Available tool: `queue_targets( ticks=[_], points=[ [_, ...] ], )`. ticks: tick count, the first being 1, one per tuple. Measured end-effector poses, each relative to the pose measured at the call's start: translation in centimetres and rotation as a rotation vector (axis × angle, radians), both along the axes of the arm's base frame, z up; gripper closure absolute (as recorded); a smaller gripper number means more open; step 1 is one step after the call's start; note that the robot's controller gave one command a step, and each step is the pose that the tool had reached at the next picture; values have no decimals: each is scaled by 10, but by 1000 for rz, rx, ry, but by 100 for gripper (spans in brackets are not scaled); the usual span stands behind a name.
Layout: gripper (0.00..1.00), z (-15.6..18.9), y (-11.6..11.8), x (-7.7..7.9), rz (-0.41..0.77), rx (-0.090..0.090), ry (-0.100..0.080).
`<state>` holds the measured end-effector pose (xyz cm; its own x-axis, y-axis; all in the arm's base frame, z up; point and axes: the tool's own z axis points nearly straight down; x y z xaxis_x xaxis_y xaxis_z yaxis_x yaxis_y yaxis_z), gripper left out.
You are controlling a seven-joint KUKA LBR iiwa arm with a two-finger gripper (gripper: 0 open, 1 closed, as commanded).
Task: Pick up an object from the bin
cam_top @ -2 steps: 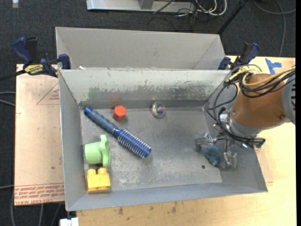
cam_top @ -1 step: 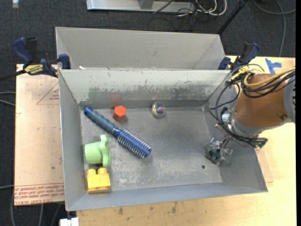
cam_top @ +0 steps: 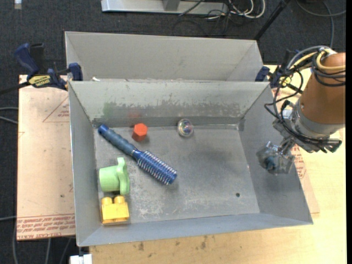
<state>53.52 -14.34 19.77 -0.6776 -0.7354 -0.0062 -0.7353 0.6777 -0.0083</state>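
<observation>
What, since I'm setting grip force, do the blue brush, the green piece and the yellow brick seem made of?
The blue brush: likely hard plastic, mostly blue, fine bristles at its head. The green piece: seemingly moulded plastic, matte, rounded with a flange. The yellow brick: probably plastic, smooth blocky faces with studs on top. Look alone cannot confirm it.

Site: robotics lab, test setup. Evidence: robot arm (cam_top: 323, 95) beside grey metal bin (cam_top: 165, 56); dark carpet (cam_top: 55, 10) floor; loose cables (cam_top: 245, 1) and metal stand foot (cam_top: 159, 4) at rear.
</observation>
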Motion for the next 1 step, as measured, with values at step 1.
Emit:
queue_targets(
  ticks=[1],
  points=[
    [100, 90, 6, -2, 1, 0, -1]
  ],
)
